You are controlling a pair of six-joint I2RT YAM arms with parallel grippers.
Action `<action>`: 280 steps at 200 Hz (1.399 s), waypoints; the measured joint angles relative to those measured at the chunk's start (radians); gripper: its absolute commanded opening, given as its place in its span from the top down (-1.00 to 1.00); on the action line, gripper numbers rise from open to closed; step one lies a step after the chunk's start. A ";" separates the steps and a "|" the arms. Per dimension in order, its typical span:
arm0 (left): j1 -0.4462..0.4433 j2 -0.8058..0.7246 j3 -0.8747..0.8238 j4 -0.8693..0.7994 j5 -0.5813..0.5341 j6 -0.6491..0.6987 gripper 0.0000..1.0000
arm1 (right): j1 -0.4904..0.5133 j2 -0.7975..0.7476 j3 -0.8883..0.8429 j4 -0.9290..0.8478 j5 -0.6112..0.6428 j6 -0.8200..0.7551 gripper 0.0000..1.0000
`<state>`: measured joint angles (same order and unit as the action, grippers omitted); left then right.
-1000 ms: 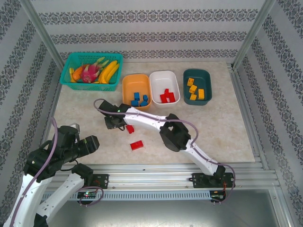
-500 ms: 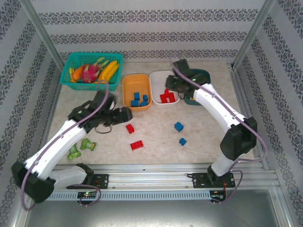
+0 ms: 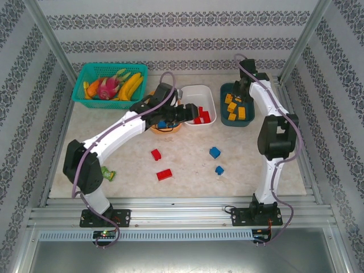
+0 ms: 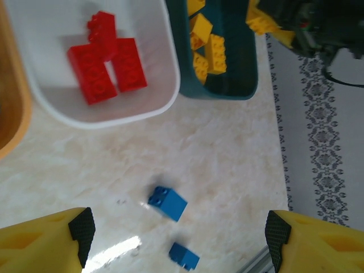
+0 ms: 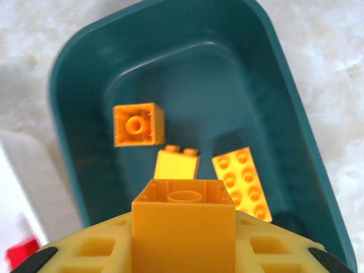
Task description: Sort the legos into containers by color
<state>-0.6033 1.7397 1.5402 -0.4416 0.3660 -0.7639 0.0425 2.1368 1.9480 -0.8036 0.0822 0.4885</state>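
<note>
right wrist: right tool [image 5: 182, 256] pinching yellow brick [image 5: 183, 224] over teal tub [image 5: 227, 79]
left wrist: left tool [image 4: 179, 233] spread wide above blue brick [image 4: 168, 203]

Red legos [image 4: 108, 65], white tub [image 4: 163, 34]; yellow legos [image 5: 138, 125], teal tub [image 5: 187, 74].

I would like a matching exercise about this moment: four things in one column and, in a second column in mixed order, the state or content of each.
Column A
1. white tub
2. dark teal tub
3. right gripper
4. left gripper

Column B
a. open and empty
b. red bricks inside
c. shut on a yellow brick
d. loose yellow bricks inside

Pairs: 1-b; 2-d; 3-c; 4-a
</note>
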 measured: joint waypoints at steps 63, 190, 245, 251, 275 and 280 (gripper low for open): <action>-0.026 0.185 0.143 0.018 0.038 0.000 -0.61 | -0.047 0.289 0.318 -0.112 -0.009 -0.012 0.49; -0.072 0.230 0.159 0.018 0.045 -0.018 -0.63 | -0.045 0.423 0.497 -0.206 -0.046 0.005 -0.02; -0.086 0.230 0.158 -0.003 0.041 -0.031 -0.65 | -0.018 0.306 0.400 -0.211 -0.050 0.014 -0.14; -0.092 0.230 0.158 -0.009 0.040 -0.030 -0.65 | -0.012 0.272 0.377 -0.209 -0.050 0.017 -0.14; -0.118 0.233 0.164 -0.053 0.041 -0.027 -0.64 | 0.013 0.068 0.208 -0.173 -0.050 0.036 -0.15; -0.124 0.237 0.171 -0.066 0.041 -0.025 -0.64 | 0.021 0.015 0.161 -0.164 -0.049 0.039 -0.16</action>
<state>-0.7269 1.9762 1.7111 -0.5079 0.4068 -0.7891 0.0635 2.1521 2.1094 -0.9680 0.0330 0.5274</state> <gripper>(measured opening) 0.823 0.572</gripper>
